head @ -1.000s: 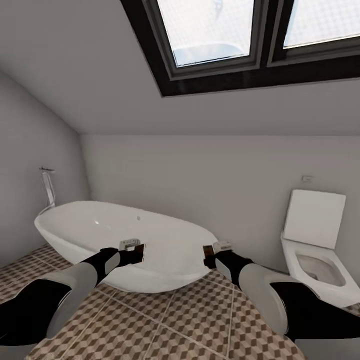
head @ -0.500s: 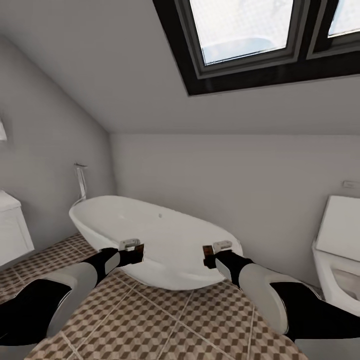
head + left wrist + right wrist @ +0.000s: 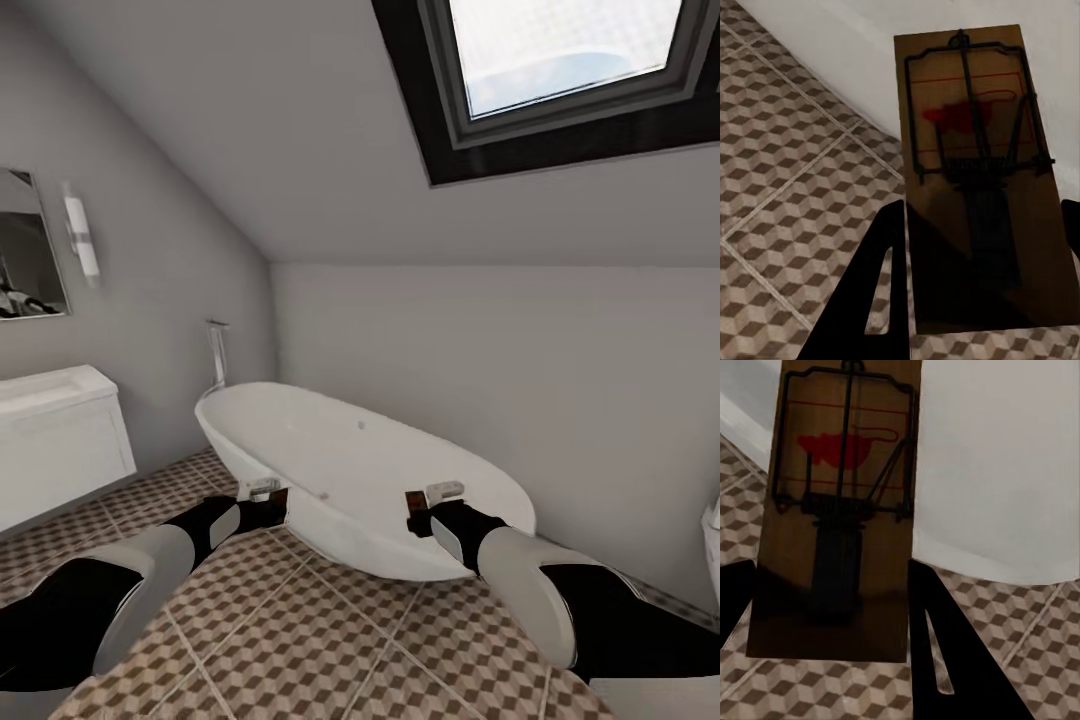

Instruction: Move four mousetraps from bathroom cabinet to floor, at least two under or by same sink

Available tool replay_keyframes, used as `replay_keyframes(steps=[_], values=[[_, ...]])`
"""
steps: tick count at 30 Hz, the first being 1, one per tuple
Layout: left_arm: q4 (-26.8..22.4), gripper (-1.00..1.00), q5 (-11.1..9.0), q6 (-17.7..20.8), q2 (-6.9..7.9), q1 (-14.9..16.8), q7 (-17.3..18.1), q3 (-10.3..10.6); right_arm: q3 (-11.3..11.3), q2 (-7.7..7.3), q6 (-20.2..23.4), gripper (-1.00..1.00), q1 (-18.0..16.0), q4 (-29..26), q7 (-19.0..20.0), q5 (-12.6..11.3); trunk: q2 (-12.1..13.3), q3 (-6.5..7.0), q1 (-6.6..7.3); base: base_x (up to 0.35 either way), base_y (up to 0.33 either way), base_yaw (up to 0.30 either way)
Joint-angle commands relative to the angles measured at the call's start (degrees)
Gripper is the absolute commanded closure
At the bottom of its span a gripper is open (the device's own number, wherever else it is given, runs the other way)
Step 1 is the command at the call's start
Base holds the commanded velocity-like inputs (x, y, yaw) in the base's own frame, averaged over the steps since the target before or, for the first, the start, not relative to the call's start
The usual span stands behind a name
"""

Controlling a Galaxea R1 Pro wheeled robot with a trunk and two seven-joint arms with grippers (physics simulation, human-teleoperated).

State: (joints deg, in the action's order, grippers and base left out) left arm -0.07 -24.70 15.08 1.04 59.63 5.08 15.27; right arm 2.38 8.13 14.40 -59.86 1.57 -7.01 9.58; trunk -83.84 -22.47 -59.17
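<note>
Mousetraps sit pinched lengthwise, one in the left fingers (image 3: 881,292), one in the right fingers (image 3: 937,652); sink vanity (image 3: 60,440) lies off the left fingers' side; cube-patterned floor (image 3: 320,640) below.

Two brown mousetraps (image 3: 979,187) (image 3: 844,510) (red-printed, wire-sprung) above cube-patterned bathroom floor (image 3: 300,640); one per pincer
</note>
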Motion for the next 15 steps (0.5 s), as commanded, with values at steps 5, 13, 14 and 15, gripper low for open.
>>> replay_keyframes(steps=[5,13,14,15], values=[[0.0,1.00,-0.4,0.2,0.02,0.0,0.1,0.5,0.3,0.02,0.1,1.00,-0.1,0.1,-0.1,0.4,0.0,-0.28,0.00,0.000,0.000,0.299],[0.0,1.00,-0.4,0.2,0.02,0.0,0.1,0.5,0.3,-0.04,0.1,1.00,-0.1,0.1,-0.2,0.4,0.0,-0.62,0.00,0.000,0.000,0.299],[0.0,1.00,-0.4,0.2,0.02,0.0,0.1,0.5,0.3,-0.03,0.1,1.00,-0.1,0.1,-0.2,0.4,0.0,-0.66,0.00,0.000,0.000,0.299],[0.0,1.00,-0.4,0.2,0.02,0.0,0.1,0.5,0.3,-0.04,0.1,1.00,-0.1,0.1,-0.2,0.4,0.0,-0.70,0.00,0.000,0.000,0.299]])
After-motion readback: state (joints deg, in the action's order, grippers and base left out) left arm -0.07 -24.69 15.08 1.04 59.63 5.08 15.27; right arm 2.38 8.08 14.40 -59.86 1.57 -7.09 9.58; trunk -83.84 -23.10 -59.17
